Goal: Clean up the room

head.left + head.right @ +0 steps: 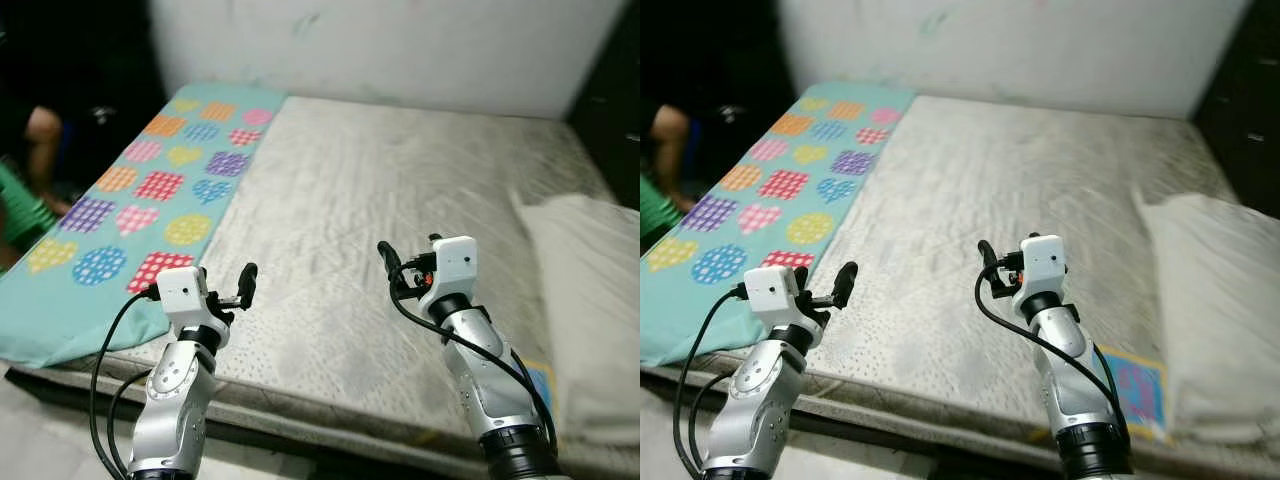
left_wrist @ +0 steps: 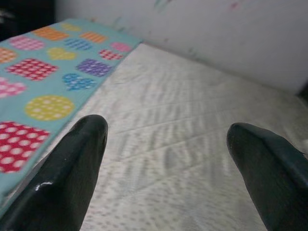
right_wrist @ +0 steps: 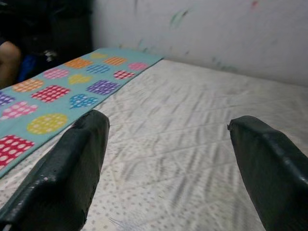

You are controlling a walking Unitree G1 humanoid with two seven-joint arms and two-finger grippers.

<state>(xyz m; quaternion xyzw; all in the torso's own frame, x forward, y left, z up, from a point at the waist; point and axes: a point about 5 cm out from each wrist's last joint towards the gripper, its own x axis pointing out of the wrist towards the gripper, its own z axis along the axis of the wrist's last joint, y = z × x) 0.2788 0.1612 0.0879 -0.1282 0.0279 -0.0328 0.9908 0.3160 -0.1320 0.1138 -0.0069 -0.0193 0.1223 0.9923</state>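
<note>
A bare grey mattress (image 1: 400, 170) lies before me. A teal sheet (image 1: 150, 190) printed with coloured hearts, squares and circles runs in a strip along its left side. A white pillow (image 1: 590, 300) rests at the right edge. My left gripper (image 1: 236, 290) hovers open over the mattress's front left, beside the sheet's near end, with nothing between its fingers (image 2: 72, 163). My right gripper (image 1: 410, 255) hovers open over the front middle of the mattress, likewise holding nothing, with its fingers (image 3: 72, 159) spread wide.
A person (image 1: 40, 150) sits in the dark at the far left beside the bed. A white wall (image 1: 400, 40) backs the bed. Dark furniture (image 1: 615, 100) stands at the right. A blue and yellow label (image 1: 1137, 390) marks the mattress's front edge.
</note>
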